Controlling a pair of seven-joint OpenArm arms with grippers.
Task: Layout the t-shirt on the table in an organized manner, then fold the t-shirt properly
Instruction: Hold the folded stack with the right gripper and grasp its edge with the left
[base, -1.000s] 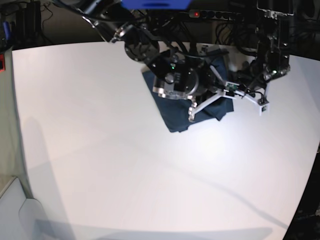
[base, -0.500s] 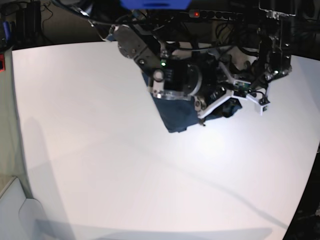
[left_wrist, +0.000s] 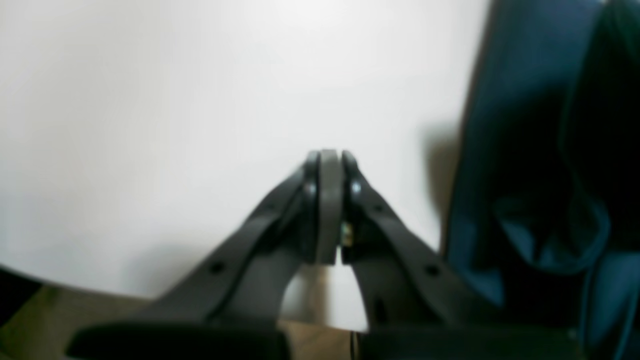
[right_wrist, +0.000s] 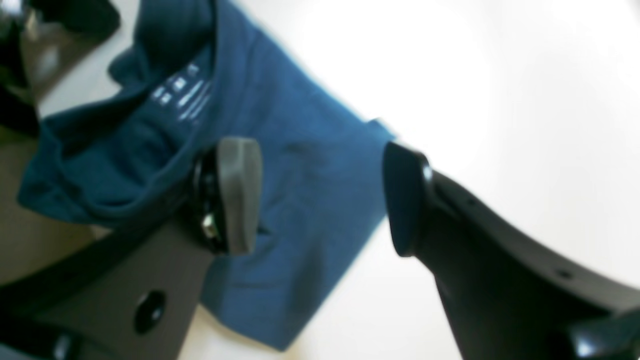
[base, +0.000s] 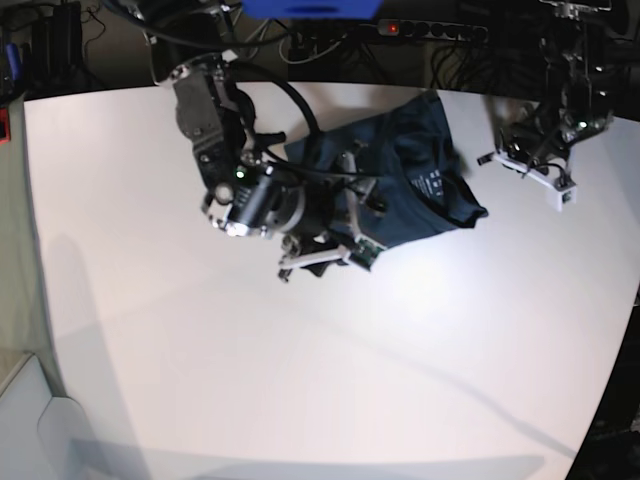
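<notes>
- The t-shirt lies bunched and partly folded on the table, toward 12 o'clock in the base view, close to the far curved edge.
- Its neck opening faces up, with small white label print visible inside the collar.
- One flat, smoother panel of the dark blue cloth spreads out below the neck in the right wrist view; the rest is creased.
- The right gripper hangs above that panel, jaws spread wide with nothing between them; it sits at about 7 o'clock of the shirt in the base view.
- The left gripper is pressed fully together, holding nothing, over bare table.
- It is at about 3 o'clock of the shirt, apart from the cloth.
</notes>
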